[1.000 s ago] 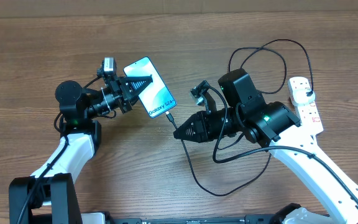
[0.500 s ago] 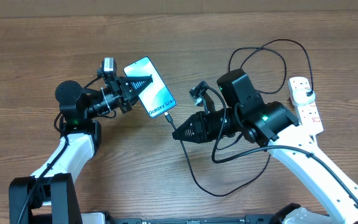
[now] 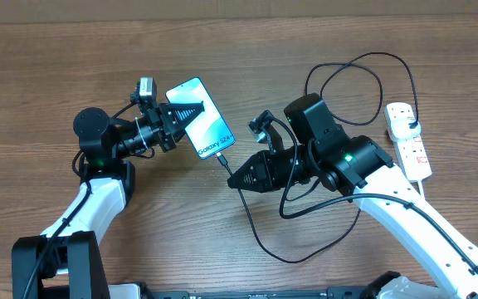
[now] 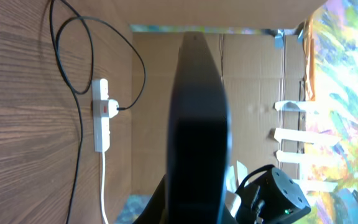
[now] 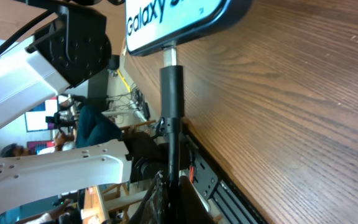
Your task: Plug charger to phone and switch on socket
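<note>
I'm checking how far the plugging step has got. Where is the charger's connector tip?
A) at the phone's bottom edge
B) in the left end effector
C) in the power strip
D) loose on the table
A: in the right wrist view the charger connector meets the edge of the phone beside the Galaxy text, gripped from behind by the right end effector.

The overhead camera looked straight down on the table [image 3: 40, 66]. The left wrist, half blocked by a dark shape [image 4: 197, 124], seemingly very near, faced the distant socket [image 4: 101, 118]. The right wrist sat close to the phone [image 5: 173, 18]. Overhead showed both.
</note>
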